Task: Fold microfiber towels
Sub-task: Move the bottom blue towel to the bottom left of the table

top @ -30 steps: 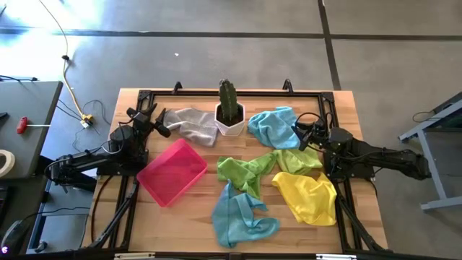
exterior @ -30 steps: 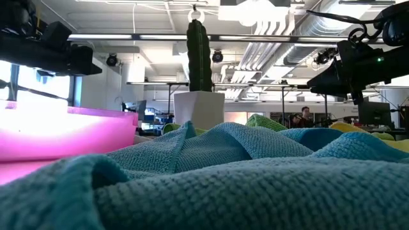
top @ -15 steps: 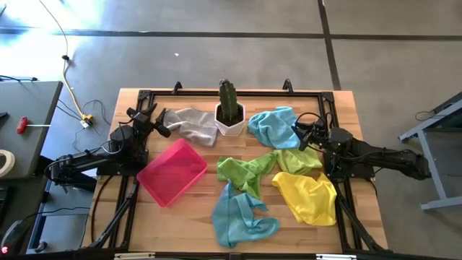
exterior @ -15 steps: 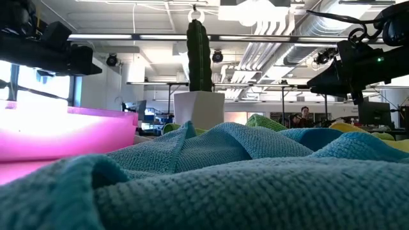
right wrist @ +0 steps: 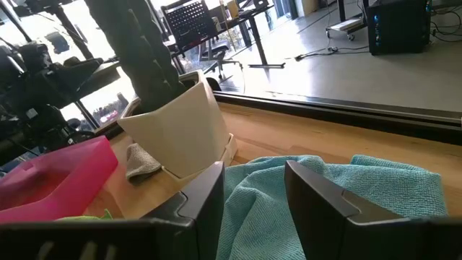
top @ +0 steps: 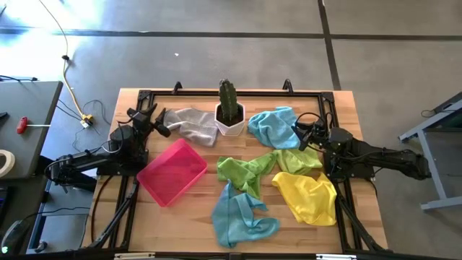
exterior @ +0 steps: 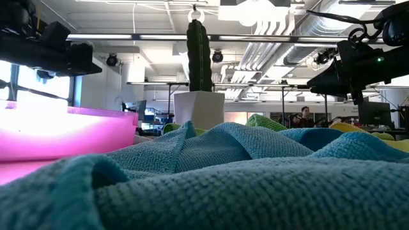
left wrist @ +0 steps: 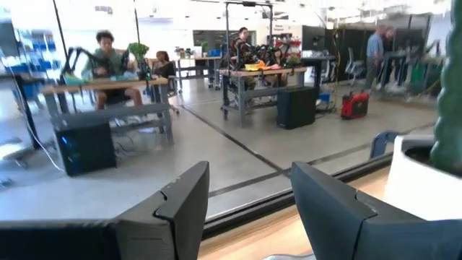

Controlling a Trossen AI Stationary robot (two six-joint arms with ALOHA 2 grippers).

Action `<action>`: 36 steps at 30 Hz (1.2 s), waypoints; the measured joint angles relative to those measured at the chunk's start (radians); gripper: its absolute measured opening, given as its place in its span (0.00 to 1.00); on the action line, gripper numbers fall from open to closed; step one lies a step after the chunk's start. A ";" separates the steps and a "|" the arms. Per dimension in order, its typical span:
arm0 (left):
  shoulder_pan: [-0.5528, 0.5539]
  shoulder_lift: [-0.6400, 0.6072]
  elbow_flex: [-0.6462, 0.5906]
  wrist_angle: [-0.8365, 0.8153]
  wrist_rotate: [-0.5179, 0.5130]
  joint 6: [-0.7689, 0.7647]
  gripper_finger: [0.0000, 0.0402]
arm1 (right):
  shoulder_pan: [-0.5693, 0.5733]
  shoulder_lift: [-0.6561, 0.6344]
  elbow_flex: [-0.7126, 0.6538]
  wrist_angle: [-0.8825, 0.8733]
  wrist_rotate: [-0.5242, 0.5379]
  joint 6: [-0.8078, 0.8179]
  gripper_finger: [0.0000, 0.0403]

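Observation:
Several crumpled microfiber towels lie flat on the wooden table: a grey one [top: 191, 124] at the far left, a light blue one [top: 274, 125] at the far right, a lime green one [top: 244, 172] in the middle, a yellow one [top: 307, 196] and a blue one [top: 242, 215] near the front. My left gripper [top: 155, 121] hovers open just left of the grey towel, its fingers [left wrist: 180, 206] level. My right gripper [top: 300, 137] hovers open over the right edge of the light blue towel [right wrist: 332, 195]. Neither touches anything.
A cactus in a white pot [top: 231, 115] stands between the grey and light blue towels. A pink tray [top: 172, 172] lies slantwise at the left. A black frame [top: 234, 92] runs along the table's edges. People sit and stand in the room beyond.

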 joint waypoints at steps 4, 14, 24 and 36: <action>0.000 0.000 0.000 0.000 0.005 -0.196 0.47 | 0.000 0.000 0.000 0.000 0.005 -0.013 0.34; 0.000 0.000 0.000 0.003 0.002 -0.368 0.47 | -0.004 0.000 0.000 0.013 0.057 0.012 0.34; 0.000 0.000 0.000 0.007 -0.002 -0.412 0.47 | -0.004 0.000 -0.001 0.054 0.099 0.130 0.34; -0.004 0.007 0.000 0.268 0.604 -0.323 0.47 | -0.003 0.007 -0.001 0.341 -0.273 -0.076 0.34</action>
